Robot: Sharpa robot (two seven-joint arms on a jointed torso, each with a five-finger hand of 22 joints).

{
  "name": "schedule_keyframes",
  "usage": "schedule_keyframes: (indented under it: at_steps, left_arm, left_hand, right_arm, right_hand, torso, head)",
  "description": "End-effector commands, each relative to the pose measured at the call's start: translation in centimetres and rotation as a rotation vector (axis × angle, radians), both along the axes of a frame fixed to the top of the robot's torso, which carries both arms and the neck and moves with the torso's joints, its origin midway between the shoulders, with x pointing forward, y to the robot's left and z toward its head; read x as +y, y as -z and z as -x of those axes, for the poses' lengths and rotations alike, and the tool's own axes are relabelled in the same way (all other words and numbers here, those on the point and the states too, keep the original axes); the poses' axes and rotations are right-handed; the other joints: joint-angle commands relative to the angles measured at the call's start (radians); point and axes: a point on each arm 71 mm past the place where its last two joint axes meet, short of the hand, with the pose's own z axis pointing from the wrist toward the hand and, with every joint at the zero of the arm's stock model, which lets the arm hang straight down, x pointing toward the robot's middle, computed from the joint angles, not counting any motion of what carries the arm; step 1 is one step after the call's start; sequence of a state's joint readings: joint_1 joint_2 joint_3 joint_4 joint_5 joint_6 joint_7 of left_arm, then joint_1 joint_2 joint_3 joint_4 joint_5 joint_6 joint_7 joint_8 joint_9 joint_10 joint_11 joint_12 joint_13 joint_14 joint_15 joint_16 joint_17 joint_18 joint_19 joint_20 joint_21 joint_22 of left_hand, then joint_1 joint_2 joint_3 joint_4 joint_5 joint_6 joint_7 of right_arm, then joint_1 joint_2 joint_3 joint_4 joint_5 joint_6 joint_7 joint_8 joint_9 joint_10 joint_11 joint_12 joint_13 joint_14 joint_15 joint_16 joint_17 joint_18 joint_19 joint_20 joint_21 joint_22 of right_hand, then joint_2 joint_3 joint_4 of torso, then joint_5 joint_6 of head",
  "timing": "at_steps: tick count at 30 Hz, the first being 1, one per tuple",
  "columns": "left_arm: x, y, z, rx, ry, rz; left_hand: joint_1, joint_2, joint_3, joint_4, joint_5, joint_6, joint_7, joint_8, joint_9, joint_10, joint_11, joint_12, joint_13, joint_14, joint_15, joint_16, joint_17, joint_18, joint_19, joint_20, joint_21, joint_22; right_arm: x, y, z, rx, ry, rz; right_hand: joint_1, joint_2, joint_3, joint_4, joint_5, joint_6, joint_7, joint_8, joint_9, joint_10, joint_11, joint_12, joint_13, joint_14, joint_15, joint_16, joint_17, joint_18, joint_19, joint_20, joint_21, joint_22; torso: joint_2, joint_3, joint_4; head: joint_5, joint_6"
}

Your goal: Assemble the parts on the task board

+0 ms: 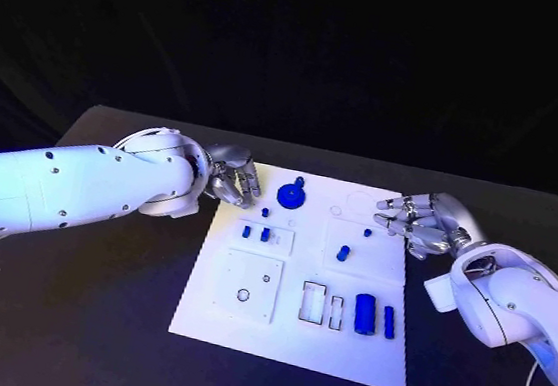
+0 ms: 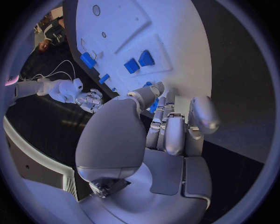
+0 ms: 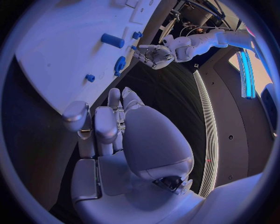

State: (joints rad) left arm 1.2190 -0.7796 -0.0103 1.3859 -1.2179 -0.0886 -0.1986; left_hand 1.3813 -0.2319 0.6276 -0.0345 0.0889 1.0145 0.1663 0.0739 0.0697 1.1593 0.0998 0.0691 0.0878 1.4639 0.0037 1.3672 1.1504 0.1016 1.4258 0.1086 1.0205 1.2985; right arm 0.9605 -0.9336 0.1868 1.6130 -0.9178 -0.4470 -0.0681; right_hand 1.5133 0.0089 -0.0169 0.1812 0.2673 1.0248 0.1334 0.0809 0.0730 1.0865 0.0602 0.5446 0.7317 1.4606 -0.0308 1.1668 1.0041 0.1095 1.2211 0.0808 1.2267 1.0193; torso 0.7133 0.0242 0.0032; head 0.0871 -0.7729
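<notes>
My left hand (image 1: 229, 176) hovers at the edge of the task board (image 1: 291, 342), fingers curled in, holding nothing. My right hand (image 1: 418, 221) is at the other edge, partly open, and it holds nothing too.

Just past my left fingers sits the round blue disc (image 1: 292, 195). It looks small, hard and light, like plastic, and maybe a bit slippery. I think I should pinch it by its rim or its little top knob.

A bit farther from my left hand are two small blue blocks (image 1: 256, 234). Near my right hand is a short blue peg (image 1: 341, 254). Farthest from both hands lies the blue cylinder (image 1: 364, 315) beside a thin blue bar (image 1: 388, 322). I would take these by their long sides. All of it rests on the white board.
</notes>
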Motion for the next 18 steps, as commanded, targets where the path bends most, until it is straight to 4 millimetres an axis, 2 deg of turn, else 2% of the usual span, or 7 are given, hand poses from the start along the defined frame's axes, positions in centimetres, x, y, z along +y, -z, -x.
schedule_keyframes:
  at_steps: [1, 4, 7, 9, 14, 16, 18]
  left_arm:
    - [0.8, -1.1, -0.2, 0.011, -0.041, 0.274]
    - [2.2, -1.8, -0.2, 0.041, -0.109, 0.493]
    - [3.2, -2.3, 0.2, 0.073, -0.189, 0.728]
    - [3.7, -2.4, 0.5, 0.103, -0.249, 0.889]
    - [4.1, -2.0, 1.5, 0.172, -0.357, 1.140]
    - [4.0, -1.8, 1.9, 0.194, -0.372, 1.185]
    - [3.8, -1.7, 2.2, 0.210, -0.375, 1.215]
  left_hand:
    - [0.009, 0.009, 0.007, -0.001, 0.004, 0.023, 0.003, 0.011, 0.003, -0.005, 0.002, 0.005, -0.002, -0.003, 0.007, -0.025, -0.043, 0.014, -0.021, -0.001, -0.050, -0.023]
    - [0.035, 0.028, 0.021, -0.016, 0.003, 0.047, 0.005, 0.024, 0.006, 0.019, 0.001, 0.025, 0.002, -0.038, 0.004, -0.070, -0.118, 0.029, -0.056, -0.003, -0.133, -0.060]
    - [0.037, 0.039, 0.016, -0.021, 0.002, 0.054, 0.005, 0.029, 0.004, 0.021, 0.000, 0.042, 0.002, -0.123, 0.004, -0.173, -0.282, 0.059, -0.143, -0.004, -0.307, -0.137]
    - [0.033, 0.048, 0.002, -0.020, 0.001, 0.058, 0.002, 0.033, 0.003, 0.038, -0.006, 0.063, 0.008, -0.162, 0.001, -0.219, -0.353, 0.072, -0.185, -0.006, -0.382, -0.170]
    - [0.022, 0.068, -0.044, -0.015, 0.000, 0.071, -0.012, 0.045, 0.004, 0.075, -0.025, 0.123, 0.033, -0.171, -0.011, -0.230, -0.375, 0.076, -0.200, -0.012, -0.412, -0.184]
    - [0.024, 0.072, -0.055, -0.018, 0.000, 0.078, -0.014, 0.051, 0.005, 0.077, -0.028, 0.140, 0.041, -0.174, -0.013, -0.234, -0.385, 0.077, -0.203, -0.015, -0.423, -0.191]
    - [0.026, 0.077, -0.064, -0.021, 0.001, 0.083, -0.015, 0.055, 0.005, 0.075, -0.030, 0.154, 0.048, -0.177, -0.015, -0.238, -0.393, 0.078, -0.205, -0.017, -0.434, -0.197]
  right_arm:
    - [0.1, -0.1, -0.2, -0.055, -0.082, 0.100]
    - [0.0, -0.3, -0.3, -0.093, -0.118, 0.188]
    - [0.2, -0.8, -0.3, -0.144, -0.154, 0.290]
    - [0.4, -1.1, -0.3, -0.185, -0.175, 0.371]
    - [1.2, -1.5, -0.3, -0.259, -0.198, 0.559]
    - [1.4, -1.5, -0.4, -0.263, -0.196, 0.617]
    - [1.6, -1.4, -0.5, -0.264, -0.193, 0.662]
  right_hand:
    - [0.035, -0.009, 0.029, -0.013, -0.018, 0.020, 0.006, 0.001, -0.001, -0.029, -0.007, -0.095, -0.091, 0.005, 0.005, -0.013, -0.013, 0.008, 0.018, 0.000, 0.005, 0.012]
    - [0.059, -0.026, 0.073, -0.026, -0.027, 0.038, 0.005, -0.001, -0.002, -0.009, 0.005, -0.205, -0.219, 0.014, 0.010, -0.010, -0.009, 0.005, 0.033, 0.004, 0.015, 0.028]
    - [0.061, -0.048, 0.111, -0.035, -0.030, 0.049, 0.005, -0.005, -0.003, 0.012, 0.006, -0.276, -0.317, 0.017, 0.013, -0.005, -0.002, 0.003, 0.040, 0.008, 0.020, 0.038]
    - [0.055, -0.063, 0.135, -0.037, -0.033, 0.054, 0.005, -0.009, -0.004, 0.026, 0.006, -0.311, -0.372, 0.020, 0.016, 0.001, 0.005, 0.001, 0.046, 0.010, 0.027, 0.049]
    - [0.039, -0.083, 0.167, -0.032, -0.050, 0.060, 0.001, -0.012, -0.004, 0.024, 0.007, -0.359, -0.444, 0.021, 0.019, 0.007, 0.010, -0.001, 0.053, 0.013, 0.035, 0.060]
    - [0.037, -0.091, 0.190, -0.028, -0.082, 0.059, -0.001, -0.015, -0.005, 0.027, 0.008, -0.376, -0.478, 0.021, 0.017, 0.007, 0.010, -0.001, 0.054, 0.013, 0.035, 0.062]
    - [0.031, -0.098, 0.202, -0.024, -0.094, 0.058, -0.002, -0.015, -0.005, 0.025, 0.008, -0.386, -0.498, 0.021, 0.015, 0.007, 0.009, -0.001, 0.054, 0.012, 0.035, 0.062]
  torso:
    - [-0.002, 0.0007, -0.0009]
    - [-0.002, 0.0006, -0.0024]
    - [-0.001, 0.0000, 0.0000]
    - [-0.002, -0.0010, 0.0014]
    - [-0.002, -0.0020, 0.0017]
    - [-0.002, -0.0030, 0.0028]
    - [-0.001, -0.0036, 0.0027]
  head:
    - [0.000, 0.003]
    - [-0.003, 0.008]
    - [-0.018, 0.012]
    - [-0.033, 0.017]
    - [-0.057, 0.023]
    - [-0.063, 0.023]
    - [-0.065, 0.024]
